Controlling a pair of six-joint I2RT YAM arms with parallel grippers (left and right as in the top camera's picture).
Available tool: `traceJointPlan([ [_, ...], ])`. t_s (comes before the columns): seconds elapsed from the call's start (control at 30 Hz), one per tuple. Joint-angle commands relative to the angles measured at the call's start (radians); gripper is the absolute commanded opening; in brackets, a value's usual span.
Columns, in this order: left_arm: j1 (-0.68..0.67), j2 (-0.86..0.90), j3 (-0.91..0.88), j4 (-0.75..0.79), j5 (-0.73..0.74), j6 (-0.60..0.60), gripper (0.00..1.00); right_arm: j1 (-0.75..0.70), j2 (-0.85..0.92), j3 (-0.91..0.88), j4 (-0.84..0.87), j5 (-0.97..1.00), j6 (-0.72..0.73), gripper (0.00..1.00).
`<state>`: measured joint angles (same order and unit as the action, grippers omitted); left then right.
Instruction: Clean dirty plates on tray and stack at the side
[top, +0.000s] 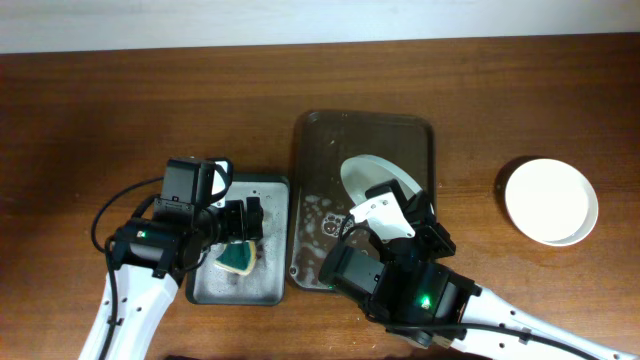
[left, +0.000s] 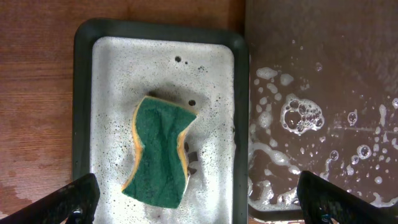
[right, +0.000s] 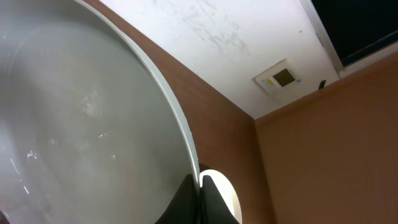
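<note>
I can read no text, label, brand or number in any of my three views. The nearest thing is a small pale wall panel (right: 278, 79) in the right wrist view. It has a dark square display, and its contents are too small and blurred for me to make out.

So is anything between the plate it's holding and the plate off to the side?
Nothing visible. Past the tray, only bare wooden table separates the held plate from the side plate.
</note>
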<state>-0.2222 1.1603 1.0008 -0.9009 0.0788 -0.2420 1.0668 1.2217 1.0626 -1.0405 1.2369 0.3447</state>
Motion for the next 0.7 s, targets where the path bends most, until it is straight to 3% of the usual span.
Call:
traceJointPlan([
  [0.0, 0.003, -0.008, 0.014, 0.002, 0.004, 0.012, 1.00, 0.006, -0.013, 0.023, 0.002, 0.064, 0.027, 0.04],
  [0.67, 0.003, -0.008, 0.014, 0.002, 0.004, 0.012, 1.00, 0.006, -0.013, 0.023, -0.003, 0.117, 0.027, 0.04],
])
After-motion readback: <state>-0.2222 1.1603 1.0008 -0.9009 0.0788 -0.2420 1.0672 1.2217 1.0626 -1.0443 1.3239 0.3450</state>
